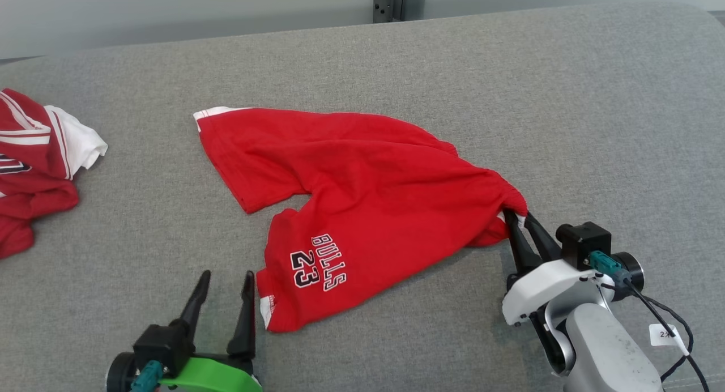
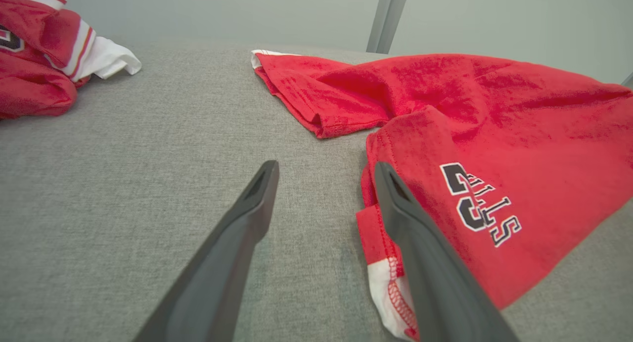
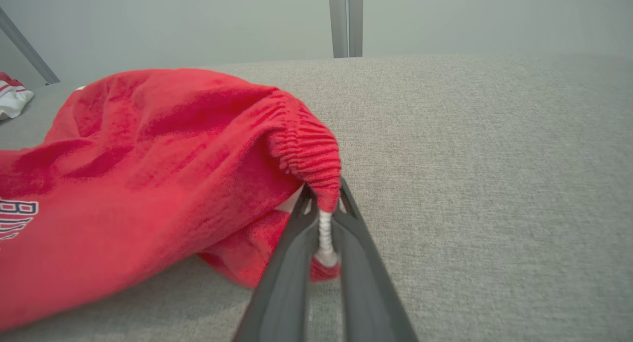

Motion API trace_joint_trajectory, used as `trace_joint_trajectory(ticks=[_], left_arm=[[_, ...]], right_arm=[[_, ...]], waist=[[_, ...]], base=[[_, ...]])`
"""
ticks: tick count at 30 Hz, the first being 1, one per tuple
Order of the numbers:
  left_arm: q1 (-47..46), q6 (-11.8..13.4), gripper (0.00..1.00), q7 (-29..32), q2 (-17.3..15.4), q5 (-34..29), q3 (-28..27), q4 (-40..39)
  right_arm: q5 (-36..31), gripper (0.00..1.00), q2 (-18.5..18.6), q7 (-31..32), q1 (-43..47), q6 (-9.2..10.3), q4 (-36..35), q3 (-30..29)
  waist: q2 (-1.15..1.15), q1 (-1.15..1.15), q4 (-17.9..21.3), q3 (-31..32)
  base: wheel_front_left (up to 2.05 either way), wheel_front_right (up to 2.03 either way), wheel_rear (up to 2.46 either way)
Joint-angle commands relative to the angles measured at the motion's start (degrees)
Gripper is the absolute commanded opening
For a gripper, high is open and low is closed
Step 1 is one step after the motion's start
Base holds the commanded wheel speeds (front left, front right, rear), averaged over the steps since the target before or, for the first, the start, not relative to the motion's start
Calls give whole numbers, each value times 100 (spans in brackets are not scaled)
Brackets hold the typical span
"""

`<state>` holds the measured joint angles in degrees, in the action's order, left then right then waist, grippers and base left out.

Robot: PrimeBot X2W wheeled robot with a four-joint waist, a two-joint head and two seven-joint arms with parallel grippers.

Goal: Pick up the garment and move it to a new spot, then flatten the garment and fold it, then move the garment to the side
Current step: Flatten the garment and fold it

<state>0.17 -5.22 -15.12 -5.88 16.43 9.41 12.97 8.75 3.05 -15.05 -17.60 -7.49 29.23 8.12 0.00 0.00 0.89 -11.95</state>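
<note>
Since the red Bulls shorts lie rumpled rather than flat on the grey upholstered surface, the step in hand looks like a short tug to smooth them. Their gathered elastic waistband rises to a peak at the tips of the right fingers, which are pinched narrow on it, a white strip squeezed between them. That corner is raised off the surface, and the cloth drapes down from the tips towards the left fingers' side. Gripping the band seems sensible: a thick, bunched edge should slip less than a single layer.

The right forearm comes in low from the near edge, its fingers slanting forward and inward to the shorts. The left fingers stand wide and hold nothing, pointing forward, low over the surface. The white-trimmed leg hem lies right at the inner one, outside the gap; contact cannot be told. Well beyond their outer side lies a second red and white garment.
</note>
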Motion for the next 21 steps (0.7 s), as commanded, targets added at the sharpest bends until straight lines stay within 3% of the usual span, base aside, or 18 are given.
trace_joint_trajectory(ticks=[1,9,21], left_arm=[[114,-75,100,-4,2,-42,106,65],[208,-212,100,-4,-200,49,743,305],[-197,-228,100,-2,-321,216,1450,373]], right_arm=[[-94,99,41,-20,79,0,11,-47],[-239,100,106,-20,255,0,-190,-456],[-406,100,54,-20,471,0,-621,-938]], waist=[[0,0,4,0],[0,0,55,5],[0,0,328,-1]], base=[[0,0,0],[0,0,0],[0,0,0]])
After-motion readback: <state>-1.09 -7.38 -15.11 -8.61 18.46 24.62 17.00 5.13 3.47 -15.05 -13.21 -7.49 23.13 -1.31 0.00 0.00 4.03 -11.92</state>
